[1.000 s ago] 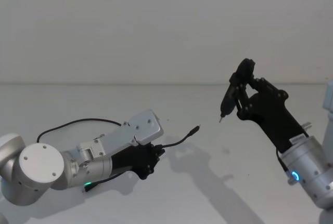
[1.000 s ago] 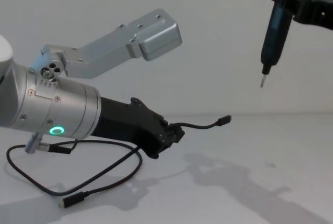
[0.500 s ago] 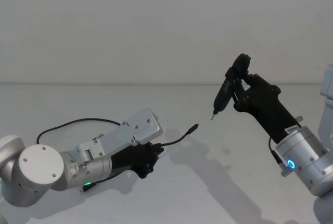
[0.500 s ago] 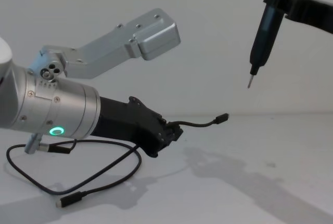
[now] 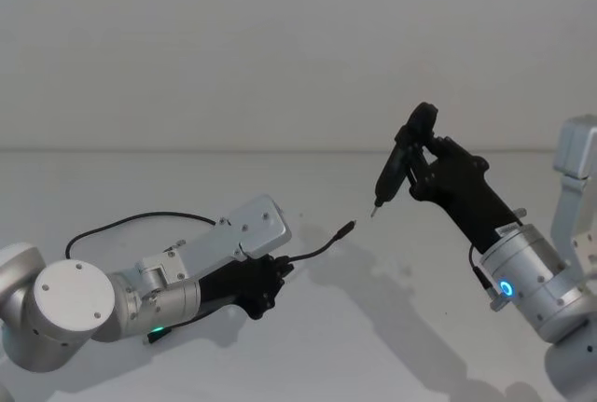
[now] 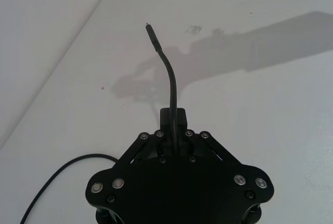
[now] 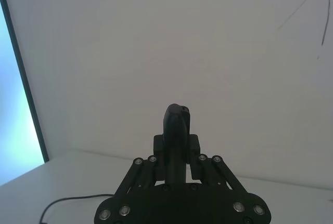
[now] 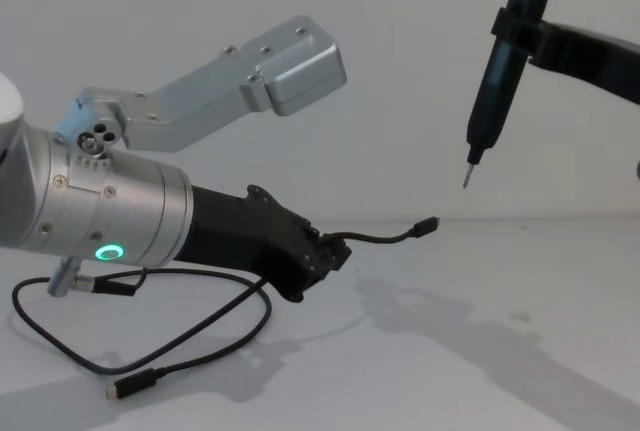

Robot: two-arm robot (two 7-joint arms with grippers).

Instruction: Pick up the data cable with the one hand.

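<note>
Low at 7 o'clock in the head view, the left gripper [image 5: 278, 273] lies close over the white desk [image 5: 392, 346], its jaws closed tight on the data cable [image 6: 174, 99]. Seen from the chest, the long slack of the cable loops across the desk beneath the left arm, and one flat plug rests on the surface at 7 o'clock. The short end juts from the jaws toward 2 o'clock and curves up clear of the desk. Its small plug is in the air, with its shadow cast apart on the surface below. Farther out, at 3 o'clock in the head view, the right gripper [image 5: 417, 155] hangs well above the desk, jaws clamped on a black pen-like tool [image 5: 387, 180]. The tool tilts tip-down, its thin metal point near the cable's lifted plug but apart from it. A plain pale wall [image 5: 233, 48] stands behind.
</note>
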